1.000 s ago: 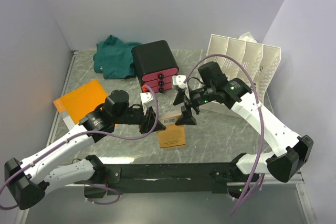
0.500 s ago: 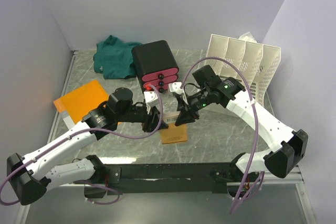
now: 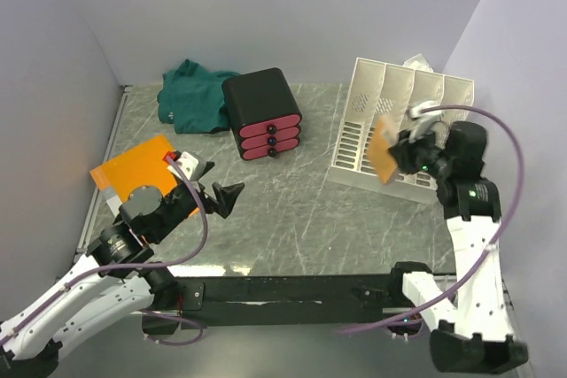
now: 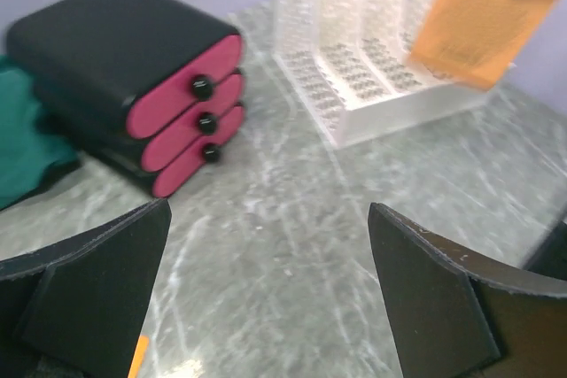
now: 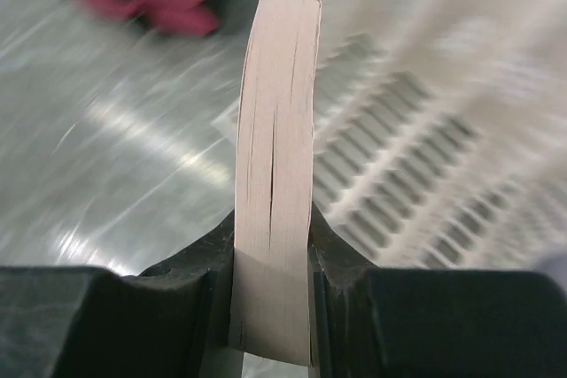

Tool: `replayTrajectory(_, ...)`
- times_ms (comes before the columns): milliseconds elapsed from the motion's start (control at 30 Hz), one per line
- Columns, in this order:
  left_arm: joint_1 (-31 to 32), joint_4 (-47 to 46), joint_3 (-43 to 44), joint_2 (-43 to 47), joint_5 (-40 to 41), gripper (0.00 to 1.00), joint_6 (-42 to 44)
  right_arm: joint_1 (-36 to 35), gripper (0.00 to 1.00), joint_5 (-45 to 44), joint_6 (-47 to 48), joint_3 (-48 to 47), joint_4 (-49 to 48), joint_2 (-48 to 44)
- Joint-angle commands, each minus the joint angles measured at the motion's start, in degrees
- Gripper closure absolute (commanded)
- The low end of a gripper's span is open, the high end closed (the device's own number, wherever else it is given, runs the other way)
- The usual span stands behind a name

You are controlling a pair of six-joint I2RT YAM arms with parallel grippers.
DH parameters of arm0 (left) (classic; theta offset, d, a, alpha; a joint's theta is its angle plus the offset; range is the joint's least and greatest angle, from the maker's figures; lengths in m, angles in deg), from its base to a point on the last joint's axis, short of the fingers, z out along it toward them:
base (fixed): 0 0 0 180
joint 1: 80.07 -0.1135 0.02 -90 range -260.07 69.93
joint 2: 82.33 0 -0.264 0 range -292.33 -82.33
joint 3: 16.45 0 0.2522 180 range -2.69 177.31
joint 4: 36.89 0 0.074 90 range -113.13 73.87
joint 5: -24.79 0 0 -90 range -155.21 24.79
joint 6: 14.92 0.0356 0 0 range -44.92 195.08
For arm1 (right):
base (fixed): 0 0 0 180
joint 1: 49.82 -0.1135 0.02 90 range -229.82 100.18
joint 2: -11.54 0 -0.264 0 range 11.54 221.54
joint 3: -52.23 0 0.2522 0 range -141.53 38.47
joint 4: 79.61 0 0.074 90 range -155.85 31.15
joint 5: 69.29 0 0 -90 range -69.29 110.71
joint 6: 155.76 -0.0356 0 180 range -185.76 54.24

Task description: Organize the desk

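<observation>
The tabletop fills the middle of the top view, from the black rail at the bottom up to the far wall. It is hard, heavy stone that looks slick. You don't lift it, you clear it, and anything flat on it probably has to be taken by an edge.

At the right of the frame, your right arm is up and the right jaws are clamped on the right-hand edge of an orange book. It stands upright in front of the white file rack, not yet in a slot. The wrist view shows its pages parting slightly. It looks thick and stiff; hold it firm.

At lower left, your left arm hangs with the left jaws spread wide and empty, beside the orange folder.

A second ago both arms met mid-frame, the left jaws holding up the book for the right to take. Now that spot is bare, the book has gone right, and the left arm has pulled back. The drawer box and green cloth haven't budged.
</observation>
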Motion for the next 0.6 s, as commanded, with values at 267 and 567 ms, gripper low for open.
replayTrajectory(267,-0.05,3.96,-6.25,4.1,6.77,0.0,-0.53,12.46,1.0,-30.21,-23.71,-5.89,-22.13,6.49)
replayTrajectory(567,-0.05,3.79,-6.43,3.58,7.3,0.0,1.14,20.02,1.0,-32.86,-21.78,-5.28,-22.83,8.87)
